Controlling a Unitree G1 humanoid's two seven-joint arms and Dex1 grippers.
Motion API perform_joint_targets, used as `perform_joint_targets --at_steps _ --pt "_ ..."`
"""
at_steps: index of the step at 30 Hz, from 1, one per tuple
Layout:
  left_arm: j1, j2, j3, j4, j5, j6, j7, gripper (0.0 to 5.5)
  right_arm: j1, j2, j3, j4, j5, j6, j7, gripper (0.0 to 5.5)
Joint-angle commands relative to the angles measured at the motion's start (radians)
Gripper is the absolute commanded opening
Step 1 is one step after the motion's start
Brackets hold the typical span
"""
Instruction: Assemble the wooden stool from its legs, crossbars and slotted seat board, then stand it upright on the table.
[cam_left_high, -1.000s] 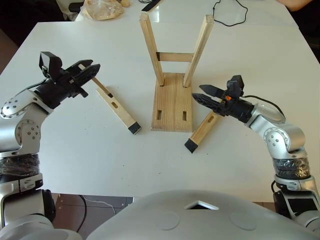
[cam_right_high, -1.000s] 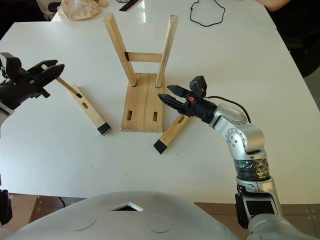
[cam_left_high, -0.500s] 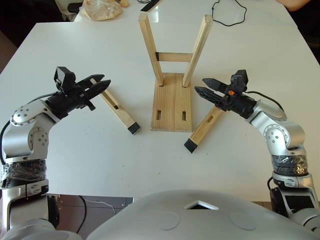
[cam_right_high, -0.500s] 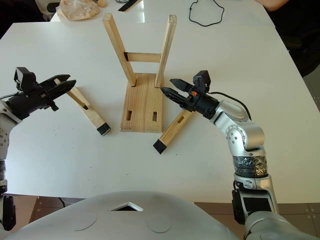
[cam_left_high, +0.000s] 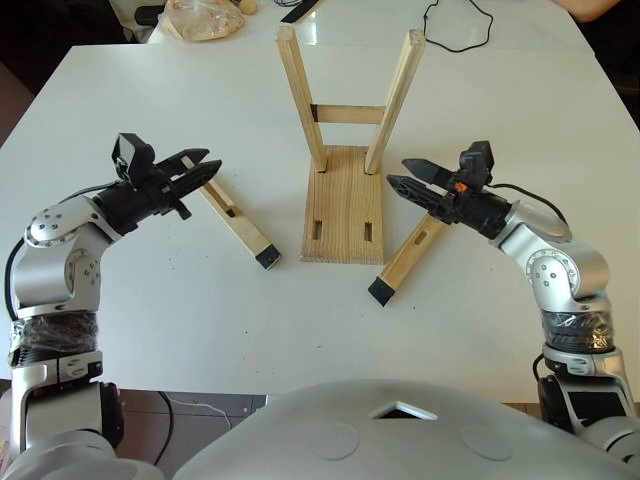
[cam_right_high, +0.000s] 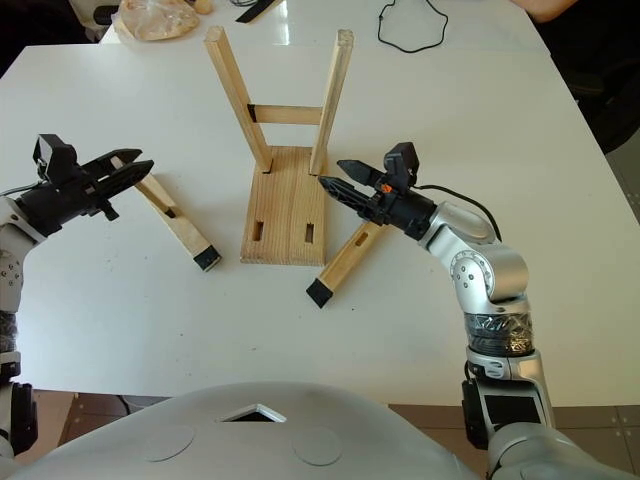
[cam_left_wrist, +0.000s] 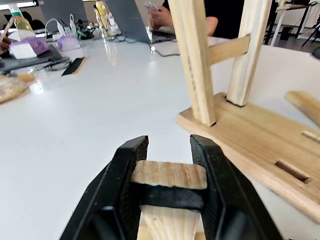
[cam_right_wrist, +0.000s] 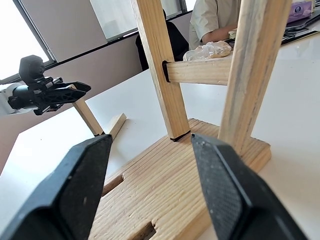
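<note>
— Which arm has a piece in hand?

— The left. The left pincer (cam_left_high: 205, 165) clasps the top end of a slanted bar (cam_left_wrist: 169, 175), with a finger pressed to each side. I take the bar for a crossbar. It rises from the left loose leg (cam_left_high: 240, 225), which lies on the worktop (cam_left_high: 150, 300) at the left middle of the frame.

— How does that leg run?

— From upper left to lower right, with its black-capped end lowest. The seat board (cam_left_high: 343, 190) lies flat at centre, to the right of that pincer. Two standing legs (cam_left_high: 305, 100) fill its far end. Two empty slots (cam_left_high: 318, 228) wait at its near end, and the closer one lies to the pincer's lower right.

— And the right arm?

— The right pincer (cam_left_high: 398, 172) is released and holds nothing, its tips pointing at the board. It hovers above the upper end of the right loose leg (cam_left_high: 405, 258). That leg slants down and left, just beside the board's right edge.
</note>
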Motion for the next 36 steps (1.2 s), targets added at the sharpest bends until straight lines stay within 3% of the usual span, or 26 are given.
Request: perform_joint_targets --at_steps 1,15,36 --pt "-0.048 0.021 -0.045 0.073 0.082 -0.044 -0.024 1.33 -0.008 0.01 -0.003 0.002 0.0 0.015 -0.008 2.9" --pt "0.107 -0.037 -0.054 0.06 0.05 0.007 -0.035 1.33 0.027 0.047 -0.007 -0.015 -0.002 0.022 -0.049 2.9" --pt "0.077 -0.085 -0.07 0.154 0.046 -0.018 0.04 1.33 0.012 0.078 -0.016 0.008 -0.021 0.004 -0.096 2.9"
